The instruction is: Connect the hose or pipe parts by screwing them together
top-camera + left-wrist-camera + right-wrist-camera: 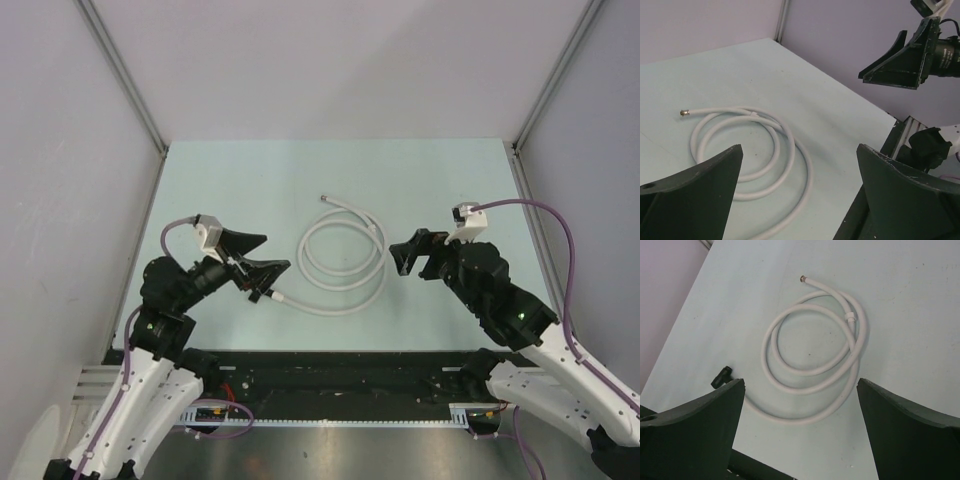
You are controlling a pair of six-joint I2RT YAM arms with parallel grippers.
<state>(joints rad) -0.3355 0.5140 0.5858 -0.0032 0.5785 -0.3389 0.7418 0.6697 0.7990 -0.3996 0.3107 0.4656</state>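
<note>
**Hose (858, 335) flat on the surface (230, 190), nothing gripped**

It lies coiled in loose loops between my arms. Left gripper (273, 252) stands wide open and empty (black-tipped hose end (277, 296) just beside it). Right gripper (409, 254) gapes too, holding nothing.

Hose (858, 335) white, plain; end fitting (802, 278) dull brassy-silver. Surface (250, 180) pale mint green, unpatterned. Walls (330, 70) pale lilac-grey. Left gripper (276, 252), right gripper (398, 258) matte black. Cables (565, 250) purple. Wrist cameras (470, 222) white. Lower arm shells (150, 400) white, upper links black.
</note>
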